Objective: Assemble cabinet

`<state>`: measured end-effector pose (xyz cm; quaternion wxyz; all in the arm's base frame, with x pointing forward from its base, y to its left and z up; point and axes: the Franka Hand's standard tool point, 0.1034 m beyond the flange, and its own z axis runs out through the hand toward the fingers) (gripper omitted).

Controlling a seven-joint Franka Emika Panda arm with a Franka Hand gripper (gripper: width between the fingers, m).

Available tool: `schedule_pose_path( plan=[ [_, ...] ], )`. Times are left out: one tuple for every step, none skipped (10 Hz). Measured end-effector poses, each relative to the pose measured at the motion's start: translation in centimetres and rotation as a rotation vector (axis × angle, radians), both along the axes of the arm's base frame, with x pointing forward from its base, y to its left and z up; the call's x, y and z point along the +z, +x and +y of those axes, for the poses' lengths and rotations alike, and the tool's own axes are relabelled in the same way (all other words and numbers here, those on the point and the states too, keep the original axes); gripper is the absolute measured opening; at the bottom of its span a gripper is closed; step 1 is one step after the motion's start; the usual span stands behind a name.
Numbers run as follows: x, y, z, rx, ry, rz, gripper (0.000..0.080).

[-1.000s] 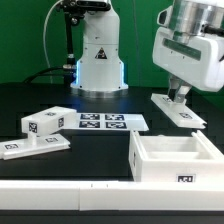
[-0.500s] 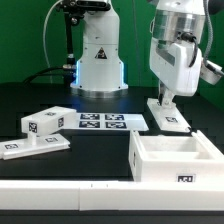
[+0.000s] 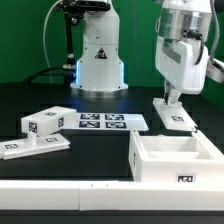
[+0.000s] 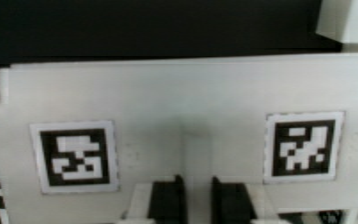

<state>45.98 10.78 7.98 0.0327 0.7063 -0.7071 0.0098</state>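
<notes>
Currently the cabinet is in loose parts, all but one on the black tabletop. The open-topped cabinet body sits upright at the front, on the exterior view's right, with a front tag on its near wall. Behind it, close but not touching, a flat panel is held up off the tabletop. The end effector is down at that panel's far end, with the arm reaching in from above. In the wrist view the same flat panel fills most of the picture, with a first tag and a second tag side by side on its face. There the end effector has its fingers drawn almost together, only a pale upright ridge of the panel between them, with the tips in from the panel's edge. They pinch this part of the panel. On the exterior view's left, well apart from the body, a tagged block sits right at a second flat panel; touching or overlapping, cannot tell which. The marker board lies between the two groups, in front of the white robot base.
</notes>
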Motion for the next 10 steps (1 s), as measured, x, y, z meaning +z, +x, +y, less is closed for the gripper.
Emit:
schedule_pose_path(
  plan=[
    [-0.16,-0.11,0.11,0.011,0.000,0.003,0.0061],
    [-0.19,-0.14,-0.02,-0.007,0.005,0.003,0.0061],
    [-0.26,-0.35,-0.72,-0.118,0.015,-0.010,0.0061],
    [-0.17,-0.36,-0.88,-0.137,0.012,-0.009,0.0061],
    [-0.16,-0.20,-0.88,-0.132,0.011,-0.011,0.0061],
    [-0.32,-0.29,-0.84,-0.122,0.010,-0.008,0.0061],
    [-0.41,-0.34,-0.82,-0.114,0.011,-0.006,0.0061],
    [-0.44,-0.35,-0.79,-0.092,0.013,0.001,0.0061],
    [-0.31,-0.18,-0.67,-0.032,0.017,0.033,0.0061],
    [-0.01,0.45,-0.65,-0.022,0.018,0.038,0.0061]
  ],
)
